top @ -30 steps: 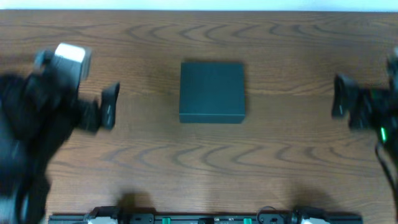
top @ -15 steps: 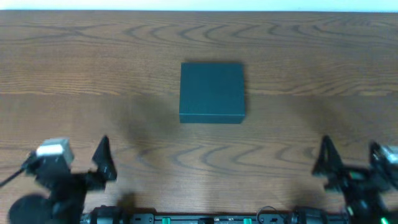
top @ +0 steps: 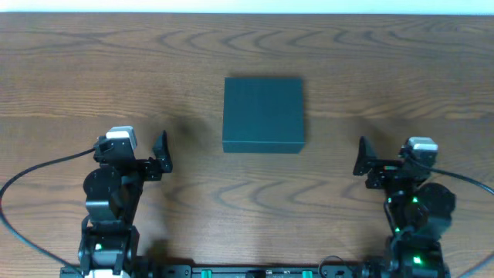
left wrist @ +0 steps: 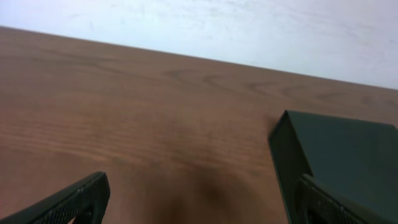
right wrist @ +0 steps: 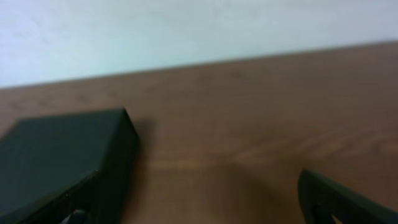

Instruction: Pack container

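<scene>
Item inspected: dark teal-black matte square box, lid shut, lying flat mid-table on the brown wood-grain table, apart from both arms. Left end effector and right end effector are spread wide, holding nothing. Both wrist views crop the box; the lid seam is indiscernible.

- A wide brown wood-grain table fills the view, its dark grain running in long wavy loops.
- Beyond its far edge stands a plain, pale white wall.
- Light is soft and even.
</scene>
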Motion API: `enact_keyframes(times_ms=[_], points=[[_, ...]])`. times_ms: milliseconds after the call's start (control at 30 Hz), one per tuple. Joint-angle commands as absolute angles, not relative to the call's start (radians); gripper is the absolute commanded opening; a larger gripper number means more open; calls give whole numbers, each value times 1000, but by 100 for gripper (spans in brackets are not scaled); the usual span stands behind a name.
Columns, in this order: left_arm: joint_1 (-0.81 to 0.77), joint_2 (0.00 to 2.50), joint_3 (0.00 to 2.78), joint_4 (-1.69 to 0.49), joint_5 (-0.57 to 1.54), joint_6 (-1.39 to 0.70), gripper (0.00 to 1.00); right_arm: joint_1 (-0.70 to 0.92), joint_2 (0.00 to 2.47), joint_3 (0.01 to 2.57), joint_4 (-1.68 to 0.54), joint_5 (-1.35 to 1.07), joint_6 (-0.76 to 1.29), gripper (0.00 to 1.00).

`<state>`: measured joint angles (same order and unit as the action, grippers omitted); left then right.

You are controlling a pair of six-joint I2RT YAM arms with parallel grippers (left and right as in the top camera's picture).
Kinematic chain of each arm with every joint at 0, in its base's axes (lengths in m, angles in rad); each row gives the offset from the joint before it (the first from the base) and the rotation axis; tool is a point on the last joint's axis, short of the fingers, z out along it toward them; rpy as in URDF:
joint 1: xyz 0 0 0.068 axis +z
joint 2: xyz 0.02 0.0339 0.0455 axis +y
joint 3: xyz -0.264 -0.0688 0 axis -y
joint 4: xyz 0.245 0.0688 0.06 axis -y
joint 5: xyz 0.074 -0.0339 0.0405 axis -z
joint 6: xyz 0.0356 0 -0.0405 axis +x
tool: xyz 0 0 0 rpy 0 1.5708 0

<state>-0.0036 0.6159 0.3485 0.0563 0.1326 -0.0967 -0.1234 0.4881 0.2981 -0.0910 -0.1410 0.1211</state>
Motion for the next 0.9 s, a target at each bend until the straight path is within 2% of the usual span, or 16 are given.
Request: enact_keyframes(times_ms=[0,67,233,467,600,867], points=[[0,656,304,131,150,-50,95,-126,503,243,-65,-68,107,99],[0,679,283,167,134,-51,96,-126,504,203,-21,-64,131,99],[0,770,242,174,-79,-93,95,-126,504,123,46,59,236,99],[0,1021,237,196,-78,-196,95,-126,504,25,21,127,258,99],[0,1138,237,145,-78,-195,96,-126,505,12,-79,124,257,99],[0,1269,237,19,-78,-195,96,-126,511,11,-72,124,257,99]])
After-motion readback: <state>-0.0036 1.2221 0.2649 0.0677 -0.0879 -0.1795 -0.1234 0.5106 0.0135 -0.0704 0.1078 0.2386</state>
